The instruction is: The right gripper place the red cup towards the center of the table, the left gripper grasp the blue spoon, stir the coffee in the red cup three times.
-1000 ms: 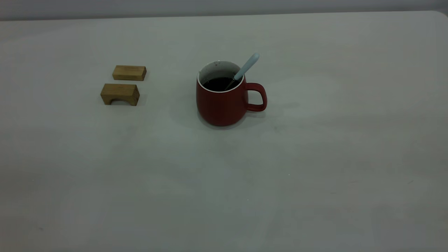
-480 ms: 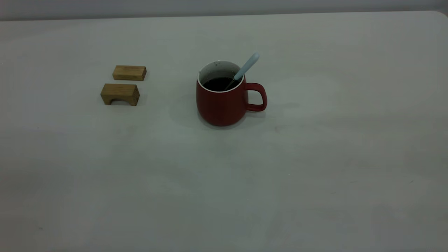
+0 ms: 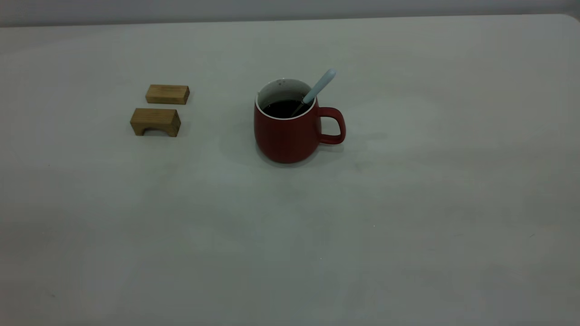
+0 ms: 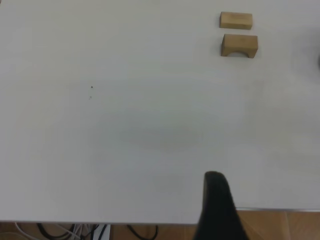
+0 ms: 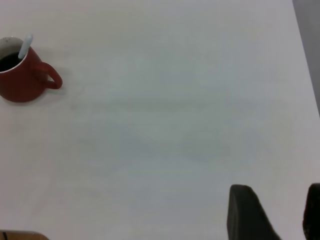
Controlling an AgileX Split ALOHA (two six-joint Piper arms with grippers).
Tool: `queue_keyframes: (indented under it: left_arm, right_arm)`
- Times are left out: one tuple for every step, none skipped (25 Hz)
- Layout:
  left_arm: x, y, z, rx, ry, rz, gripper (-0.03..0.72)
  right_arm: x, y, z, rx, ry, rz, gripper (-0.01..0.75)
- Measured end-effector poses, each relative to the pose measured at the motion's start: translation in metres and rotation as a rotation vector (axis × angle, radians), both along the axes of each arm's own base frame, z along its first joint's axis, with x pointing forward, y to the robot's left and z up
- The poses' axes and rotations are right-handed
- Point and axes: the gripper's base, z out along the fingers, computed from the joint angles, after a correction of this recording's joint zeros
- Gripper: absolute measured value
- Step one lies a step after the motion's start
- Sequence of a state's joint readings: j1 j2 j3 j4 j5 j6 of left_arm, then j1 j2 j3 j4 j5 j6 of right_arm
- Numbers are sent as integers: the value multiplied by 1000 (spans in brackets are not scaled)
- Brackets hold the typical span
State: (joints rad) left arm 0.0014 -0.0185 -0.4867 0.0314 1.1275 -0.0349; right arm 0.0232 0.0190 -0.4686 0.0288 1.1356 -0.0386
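The red cup stands upright near the middle of the table, handle pointing right. Dark coffee fills it partway. The blue spoon leans inside against the rim on the handle side, with nothing holding it. Neither gripper shows in the exterior view. In the right wrist view my right gripper is open and empty over bare table, far from the cup and spoon. In the left wrist view my left gripper hangs at the table's near edge, with the cup out of that view.
Two tan wooden blocks sit left of the cup, a flat one behind an arched one; the left wrist view shows them too, the flat and the arched. Cables lie below the table edge.
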Motion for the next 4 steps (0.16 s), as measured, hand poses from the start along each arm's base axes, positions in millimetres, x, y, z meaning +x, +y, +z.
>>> queue_keyframes:
  left_arm:
    - [0,0,0,0,0,0,577]
    - [0,0,0,0,0,0,577]
    - [0,0,0,0,0,0,577]
    - [0,0,0,0,0,0,577]
  right_arm:
    - [0,0,0,0,0,0,317]
    - [0,0,0,0,0,0,317]
    - [0,0,0,0,0,0,317]
    - [0,0,0,0,0,0,317]
